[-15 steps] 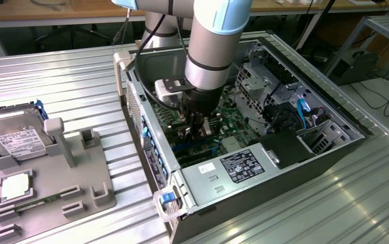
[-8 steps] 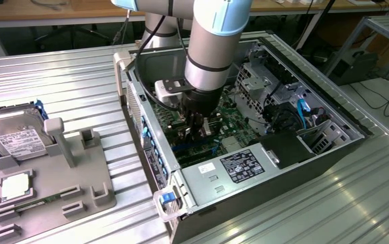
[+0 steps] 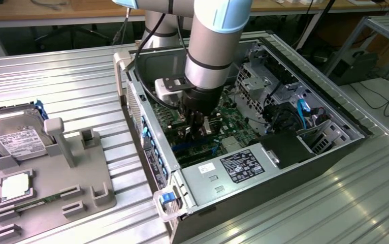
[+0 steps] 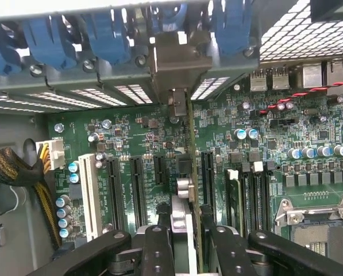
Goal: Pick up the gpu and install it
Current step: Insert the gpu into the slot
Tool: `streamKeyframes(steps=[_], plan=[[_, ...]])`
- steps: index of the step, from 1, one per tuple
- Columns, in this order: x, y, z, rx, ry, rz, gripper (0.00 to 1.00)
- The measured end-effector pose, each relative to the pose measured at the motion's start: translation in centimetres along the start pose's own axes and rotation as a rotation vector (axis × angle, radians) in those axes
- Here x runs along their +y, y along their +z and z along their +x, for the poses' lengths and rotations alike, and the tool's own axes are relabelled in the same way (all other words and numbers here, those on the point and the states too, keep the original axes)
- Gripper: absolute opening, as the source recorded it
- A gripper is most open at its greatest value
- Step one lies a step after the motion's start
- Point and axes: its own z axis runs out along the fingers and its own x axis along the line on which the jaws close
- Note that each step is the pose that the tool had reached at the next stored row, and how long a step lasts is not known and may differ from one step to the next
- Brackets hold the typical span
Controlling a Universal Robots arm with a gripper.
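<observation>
Gripper [image 3: 196,129]: black two-finger unit on a grey arm, lowered into the open computer case [image 3: 330,109] over the motherboard [image 3: 238,127]. In the wrist view the fingers [image 4: 157,247] stand either side of a thin card seen edge-on, clamped on it.

Gpu [image 4: 189,172]: thin flat card held upright, edge toward the wrist camera, running from between the fingers to the rear wall of the case. Its silvery metal end bracket [image 4: 180,66] sits against the row of blue slot clips [image 4: 45,40]. The lower edge lies along the motherboard between two black expansion slots [image 4: 138,192]; whether it is fully seated cannot be told.

Motherboard: green, with black slots, one white slot [image 4: 91,195], round capacitors and an empty processor socket [image 4: 318,221].

Power supply [image 3: 238,170]: silver box with a black label, at the near end of the case in the exterior view.

Grey fixture tray [image 3: 52,198]: on the slatted metal table [image 3: 66,86], at the exterior view's left, well apart from the case. It holds a silver hard drive [image 3: 15,134] with white label, a small square silver chip [image 3: 15,188], and a green memory stick [image 3: 35,203].
</observation>
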Motion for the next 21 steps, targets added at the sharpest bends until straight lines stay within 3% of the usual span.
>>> streamKeyframes(steps=[21], plan=[[0.30,0.16,0.17,0.0000,-0.021,0.0003,0.30]])
